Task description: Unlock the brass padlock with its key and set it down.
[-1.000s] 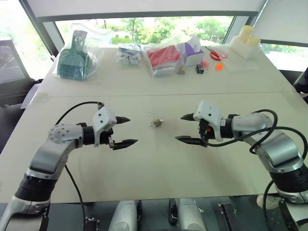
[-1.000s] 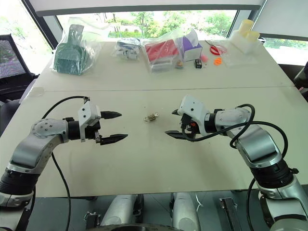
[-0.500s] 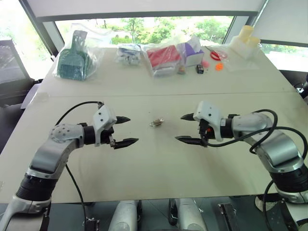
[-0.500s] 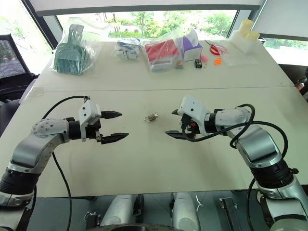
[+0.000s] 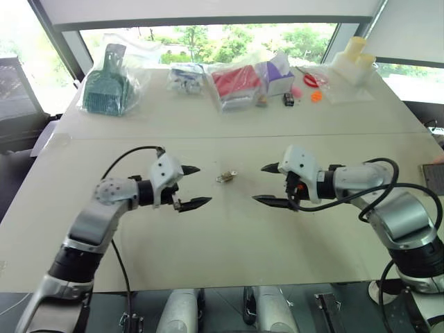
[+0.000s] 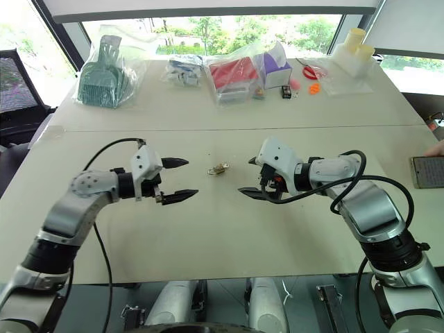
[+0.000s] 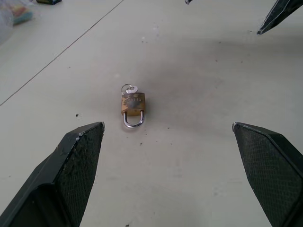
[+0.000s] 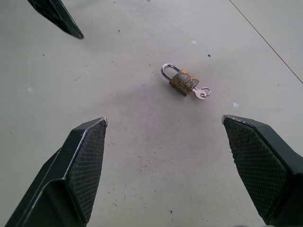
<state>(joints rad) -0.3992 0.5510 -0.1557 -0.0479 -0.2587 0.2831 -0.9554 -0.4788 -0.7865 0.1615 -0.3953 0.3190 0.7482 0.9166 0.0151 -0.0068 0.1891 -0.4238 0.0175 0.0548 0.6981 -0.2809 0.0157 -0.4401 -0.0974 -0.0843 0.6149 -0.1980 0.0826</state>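
The small brass padlock lies flat on the white table, between my two grippers. Its silver shackle looks closed, and a key on a ring sticks out of its base. The lock's body shows close up in the left wrist view, and the padlock also appears in the right wrist view. My left gripper is open, a short way left of the lock. On the other side, my right gripper is open too. Neither touches the lock.
Along the table's far edge lie bagged items: a green dustpan set, a red pack, a purple box and small orange pieces. A phone held by a person's hand is at the right edge.
My left gripper has moved right, closer to the padlock. The right gripper and the padlock have stayed put. A hand with a phone has appeared at the right edge.
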